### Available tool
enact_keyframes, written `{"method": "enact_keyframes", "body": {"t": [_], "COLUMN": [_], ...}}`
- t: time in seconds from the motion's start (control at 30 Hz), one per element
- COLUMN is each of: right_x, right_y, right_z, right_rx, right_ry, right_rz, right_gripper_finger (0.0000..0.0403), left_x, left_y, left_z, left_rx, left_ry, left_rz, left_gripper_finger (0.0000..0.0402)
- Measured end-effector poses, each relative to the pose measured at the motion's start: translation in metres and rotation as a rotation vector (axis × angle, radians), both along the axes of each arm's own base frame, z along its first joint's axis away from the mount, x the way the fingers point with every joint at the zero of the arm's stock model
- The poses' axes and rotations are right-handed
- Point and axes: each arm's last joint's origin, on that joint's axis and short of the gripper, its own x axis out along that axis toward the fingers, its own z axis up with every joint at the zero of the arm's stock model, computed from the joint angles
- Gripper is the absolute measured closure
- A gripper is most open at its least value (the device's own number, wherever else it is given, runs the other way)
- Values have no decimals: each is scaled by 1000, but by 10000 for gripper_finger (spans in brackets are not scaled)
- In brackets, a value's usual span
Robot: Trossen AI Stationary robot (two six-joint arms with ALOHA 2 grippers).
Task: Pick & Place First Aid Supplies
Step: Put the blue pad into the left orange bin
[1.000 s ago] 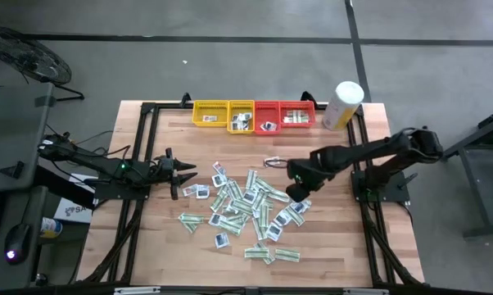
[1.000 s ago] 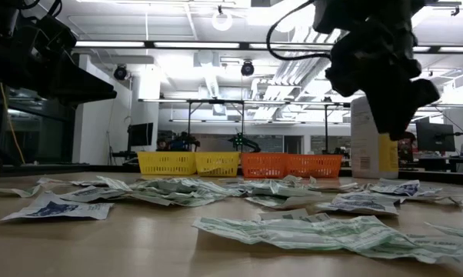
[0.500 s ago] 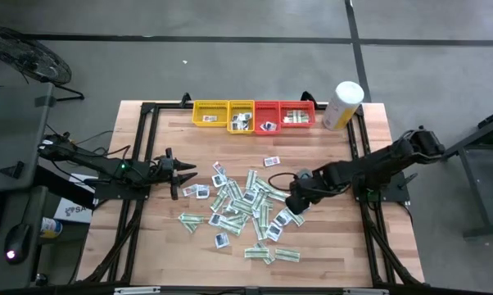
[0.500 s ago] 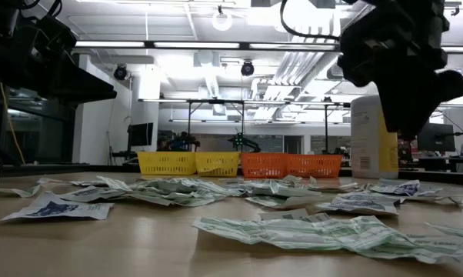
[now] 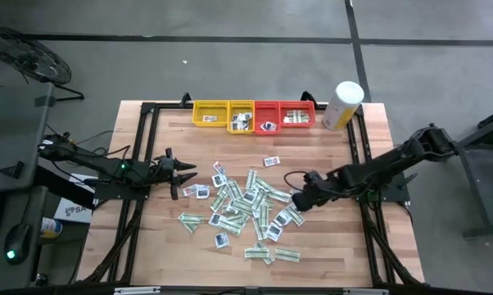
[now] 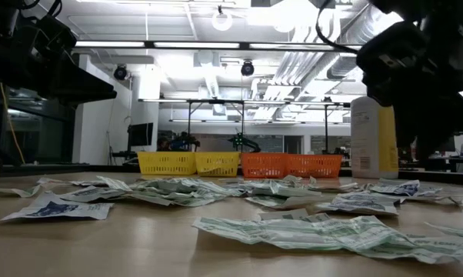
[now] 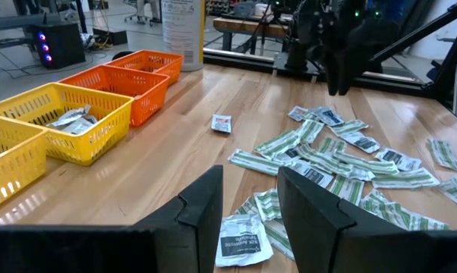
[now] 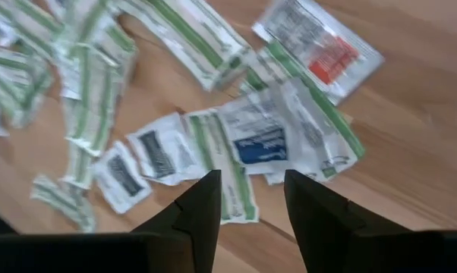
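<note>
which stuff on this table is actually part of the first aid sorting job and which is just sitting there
Part of the job:
- loose packets heaped mid-table
- lone packet lying apart from the heap
- right gripper, open at the heap's right edge
- left gripper, open, left of the heap
- yellow trays and red trays, some packets already inside

Just there:
- white-and-yellow canister
</note>
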Motion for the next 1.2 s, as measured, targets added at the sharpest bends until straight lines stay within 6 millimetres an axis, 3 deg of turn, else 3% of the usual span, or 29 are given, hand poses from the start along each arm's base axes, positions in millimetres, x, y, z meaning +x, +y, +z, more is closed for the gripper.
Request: {"method": "enact_keyframes", "body": {"t": [0.33,0.87,1.2], "right_x": [-4,10,12], "right_y": [4,9,9], "right_z": [-15,-39,-41], "right_rx": [-11,-27,-40], "right_ry": [-13,23,18], "right_rz": [-48,-47,-57], "right_gripper_finger": [265,265,272], "left_x": [0,0,0], "left_y": [0,0,0], "left_z": [0,0,0], "left_rx": [0,0,0], "left_ry": [0,0,0], "left_rz": [0,0,0], "left_gripper_finger": [275,275,275]}}
